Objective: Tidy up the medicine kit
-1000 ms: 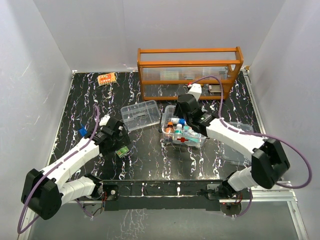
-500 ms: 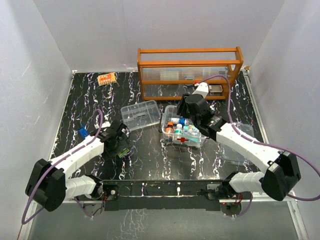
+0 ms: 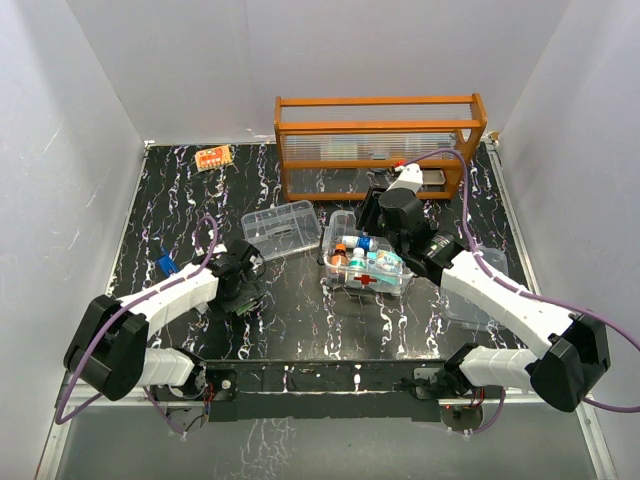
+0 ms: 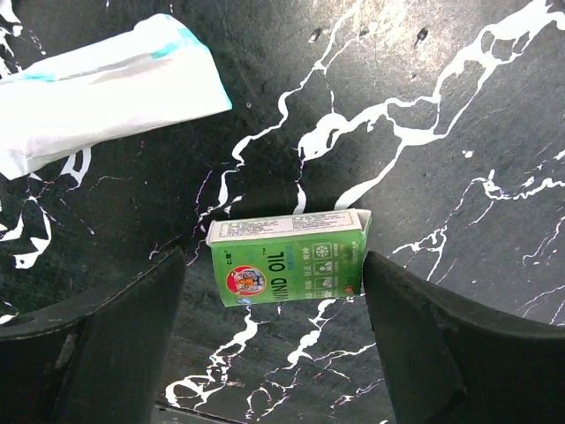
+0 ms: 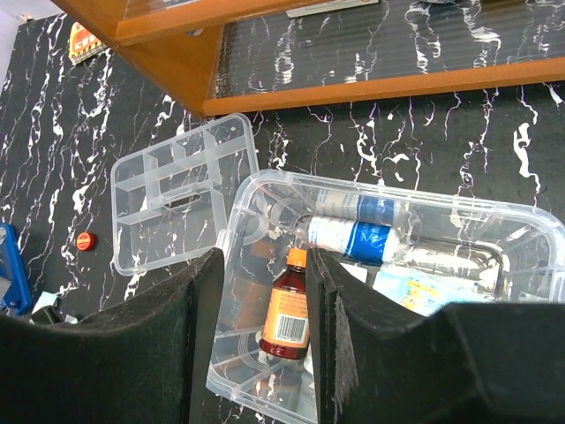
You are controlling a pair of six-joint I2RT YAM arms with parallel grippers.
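Left wrist view: white packet [image 4: 106,88] runs off left edge. Right wrist view: medicine kit box [image 5: 494,212] near side hidden behind right gripper [image 5: 265,265]; blue item [image 5: 9,265] cut by frame, perhaps pack; rack [image 5: 185,79] top cropped.

One clear box with a red cross [image 3: 366,268] is sitting mid-surface. One divided tray [image 3: 282,230] is lying just left of it. One clear lid [image 3: 460,308] is lying towards the right edge, partly hidden.

Two blue-labelled bottles [image 5: 346,238] and one brown bottle [image 5: 286,316] with an orange cap are lying inside the box; the rest of its contents are too crowded to count.

One orange wooden rack [image 3: 380,140] is standing along the far edge. One orange blister pack [image 3: 213,157] is lying near the far left corner.

Towards the left edge, one blue item [image 3: 165,264], one green carton [image 4: 291,262], one white sachet [image 4: 106,88] and one small red cap [image 5: 85,240] are lying.
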